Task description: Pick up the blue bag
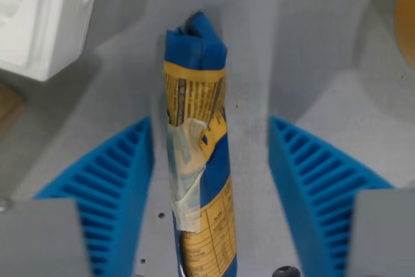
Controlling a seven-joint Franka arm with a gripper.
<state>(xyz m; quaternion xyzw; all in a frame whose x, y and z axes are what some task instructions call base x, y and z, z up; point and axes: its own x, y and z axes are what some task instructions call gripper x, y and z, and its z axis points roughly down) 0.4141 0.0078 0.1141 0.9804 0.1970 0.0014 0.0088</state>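
Note:
The blue bag [200, 154] is a rolled, crumpled blue and yellow packet with a strip of clear tape across its middle. It lies lengthwise on the grey surface, running from the top centre down to the bottom edge of the wrist view. My gripper [211, 154] is open, with its blue ribbed fingers [110, 186] on either side of the bag. The left finger is close to the bag; the right finger [318, 186] stands further off. Neither finger visibly touches the bag. The bag's lower end is cut off by the frame.
A white block-shaped object [45, 11] sits at the top of the wrist view's left. A yellowish round edge [407, 14] shows at the top of the wrist view's right. The grey surface [292, 50] lies under everything.

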